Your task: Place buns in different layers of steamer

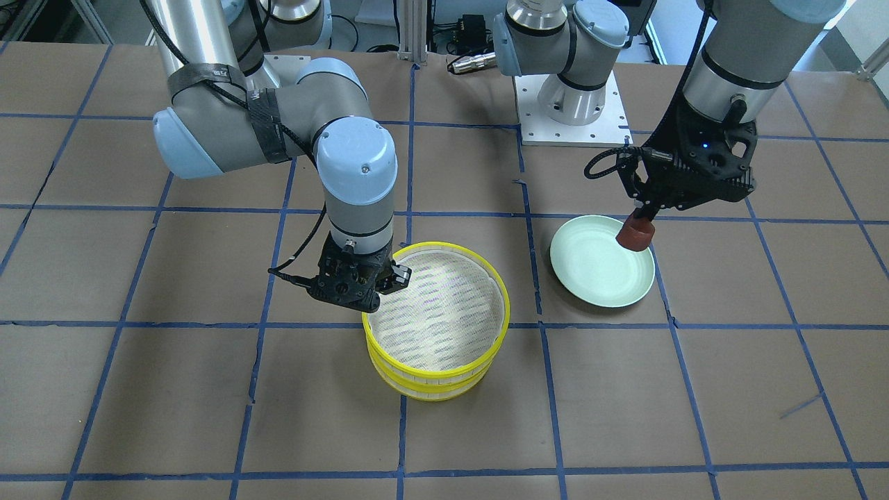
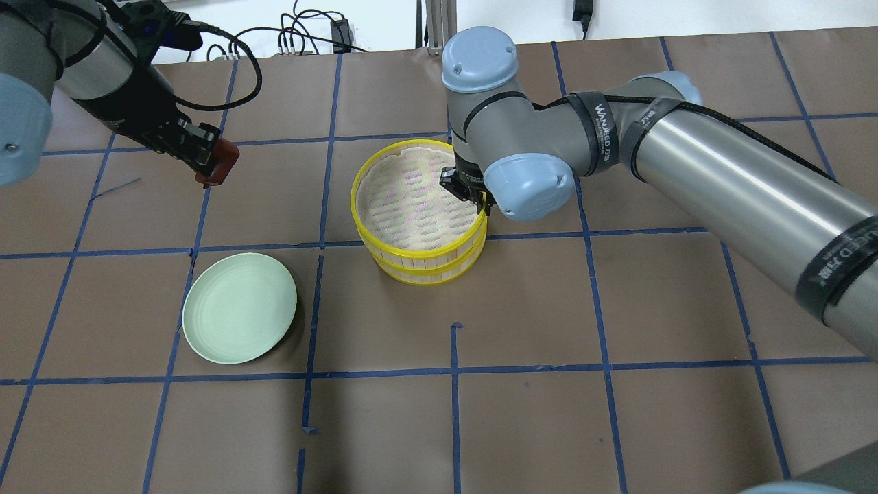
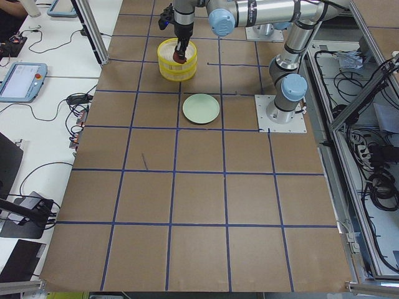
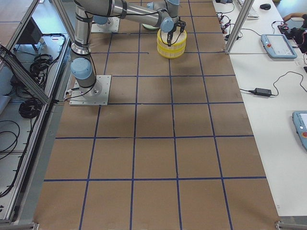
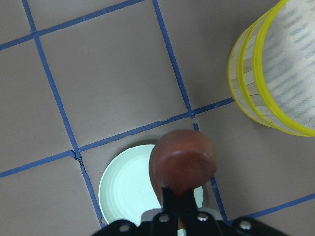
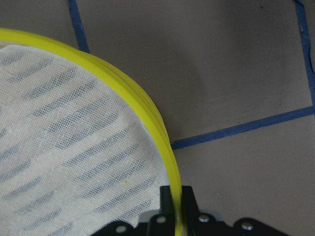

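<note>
The steamer [image 1: 432, 386] stands mid-table as two stacked yellow-rimmed trays, and its top mesh is bare. My right gripper [image 1: 391, 276] is shut on the top tray's rim [image 6: 143, 109], one finger inside and one outside. My left gripper [image 1: 637, 223] is shut on the dark reddish-brown bun [image 1: 635, 235] and holds it in the air above the far edge of the pale green plate [image 1: 590, 274]. The left wrist view shows the bun [image 5: 183, 160] over the plate [image 5: 123, 184], with the steamer [image 5: 256, 83] off to one side. The white bun is not in view.
The plate [image 2: 240, 307] has nothing on it and lies about one grid square from the steamer [image 2: 418, 265]. The brown table top carries blue tape grid lines. The left arm's base plate [image 1: 573, 125] sits at the robot's side of the table.
</note>
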Robot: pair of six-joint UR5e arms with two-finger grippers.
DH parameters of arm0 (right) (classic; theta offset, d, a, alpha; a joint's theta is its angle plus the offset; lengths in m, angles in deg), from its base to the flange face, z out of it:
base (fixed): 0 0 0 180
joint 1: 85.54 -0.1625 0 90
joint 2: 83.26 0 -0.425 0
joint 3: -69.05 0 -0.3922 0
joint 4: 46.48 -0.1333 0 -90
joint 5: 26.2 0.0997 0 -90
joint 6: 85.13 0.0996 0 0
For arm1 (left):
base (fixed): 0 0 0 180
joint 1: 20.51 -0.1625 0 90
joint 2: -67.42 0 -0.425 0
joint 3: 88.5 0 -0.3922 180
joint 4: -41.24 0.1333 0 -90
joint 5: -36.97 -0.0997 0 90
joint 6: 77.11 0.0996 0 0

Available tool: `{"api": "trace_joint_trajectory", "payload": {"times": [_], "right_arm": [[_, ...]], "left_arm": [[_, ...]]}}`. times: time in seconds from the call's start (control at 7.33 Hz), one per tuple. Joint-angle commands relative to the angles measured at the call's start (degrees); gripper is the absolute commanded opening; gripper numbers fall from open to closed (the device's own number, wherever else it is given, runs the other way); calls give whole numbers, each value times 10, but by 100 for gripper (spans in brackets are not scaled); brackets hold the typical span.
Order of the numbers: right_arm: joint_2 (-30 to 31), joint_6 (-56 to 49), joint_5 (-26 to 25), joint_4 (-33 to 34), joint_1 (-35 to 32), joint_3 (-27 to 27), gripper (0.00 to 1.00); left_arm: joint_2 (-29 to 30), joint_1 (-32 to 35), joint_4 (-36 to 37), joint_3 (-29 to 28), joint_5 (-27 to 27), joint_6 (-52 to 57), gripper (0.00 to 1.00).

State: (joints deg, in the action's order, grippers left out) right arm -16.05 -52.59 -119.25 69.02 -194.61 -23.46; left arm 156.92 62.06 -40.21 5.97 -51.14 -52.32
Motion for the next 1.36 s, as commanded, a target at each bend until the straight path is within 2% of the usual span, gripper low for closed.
{"api": "trace_joint_trajectory", "payload": {"times": [0.0,1.23], "right_arm": [[-1,1,0,2,0,-1,40],[-4,-12,0,23,25,7,40]], "left_arm": [[0,0,0,1,-3,0,3],[1,1,0,1,1,-3,3]]}}
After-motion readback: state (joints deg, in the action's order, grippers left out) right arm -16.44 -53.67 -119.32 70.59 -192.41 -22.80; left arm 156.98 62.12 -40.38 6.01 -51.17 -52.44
